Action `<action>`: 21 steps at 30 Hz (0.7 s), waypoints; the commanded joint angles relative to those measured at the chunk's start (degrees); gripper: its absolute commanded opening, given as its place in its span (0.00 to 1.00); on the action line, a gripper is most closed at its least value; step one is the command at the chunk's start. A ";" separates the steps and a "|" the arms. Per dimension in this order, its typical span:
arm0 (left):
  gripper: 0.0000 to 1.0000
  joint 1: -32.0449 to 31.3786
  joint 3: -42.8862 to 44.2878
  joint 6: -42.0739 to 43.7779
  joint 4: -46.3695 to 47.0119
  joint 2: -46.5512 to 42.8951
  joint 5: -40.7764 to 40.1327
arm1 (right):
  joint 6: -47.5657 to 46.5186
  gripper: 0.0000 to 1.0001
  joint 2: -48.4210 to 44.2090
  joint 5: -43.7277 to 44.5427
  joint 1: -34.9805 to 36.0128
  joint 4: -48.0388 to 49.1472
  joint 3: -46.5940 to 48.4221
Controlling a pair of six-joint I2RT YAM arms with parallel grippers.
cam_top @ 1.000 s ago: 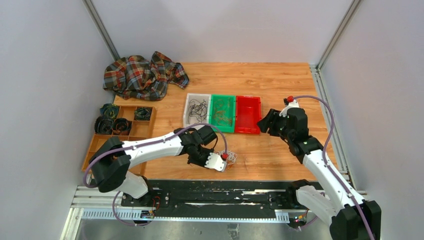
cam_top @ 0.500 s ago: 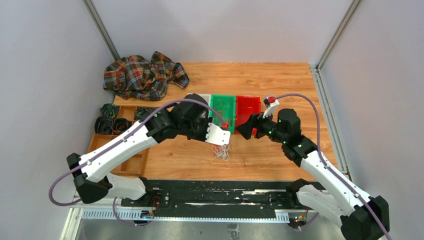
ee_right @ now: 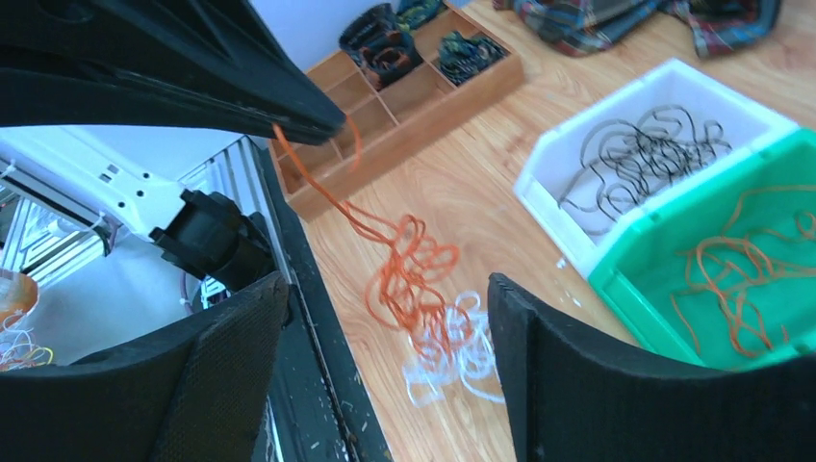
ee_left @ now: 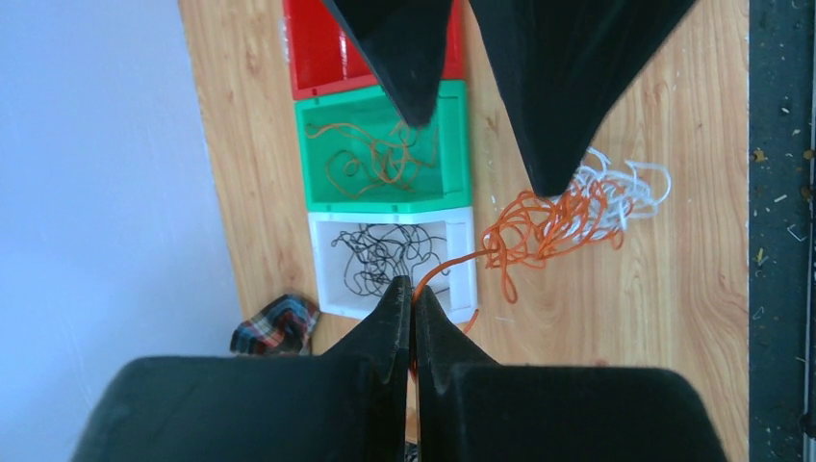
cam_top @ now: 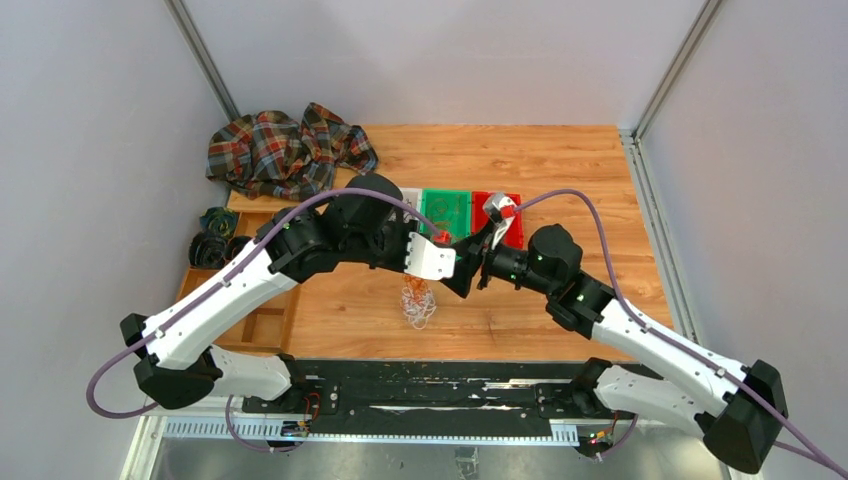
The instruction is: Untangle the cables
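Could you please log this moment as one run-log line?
left gripper: shut on orange cable | right gripper: open, opposite left | white cables: tangled with orange, hanging from left gripper

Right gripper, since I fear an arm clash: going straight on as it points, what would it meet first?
Likely the orange cable hanging from the left gripper, between the open jaws of the right gripper; depth unclear.

**Table Bore Cloth, Tray, Bins; Wire Hung**

The wooden table (cam_top: 560, 170) carried a crumpled plaid cloth (cam_top: 285, 150) at its far left corner; a wooden tray (cam_top: 272, 318) lay along its left edge; a white bin (ee_left: 327, 289), green bin (ee_left: 306, 154) and red bin (ee_left: 318, 58) sat touching in a row mid-table; nearer the front, the cables (cam_top: 418, 305) hung from the left gripper as an orange-and-white tangle.
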 commanded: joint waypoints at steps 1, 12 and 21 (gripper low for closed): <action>0.01 -0.37 3.40 0.48 0.21 -0.42 0.14 | -0.90 0.74 3.56 2.70 4.03 5.69 4.20; 0.00 -0.37 9.15 2.13 0.23 -1.95 1.72 | 0.79 0.43 10.30 8.96 4.82 6.30 2.45; 0.00 -0.37 16.14 4.79 0.35 -0.97 -0.48 | 2.23 0.42 10.15 11.36 4.82 6.99 -2.99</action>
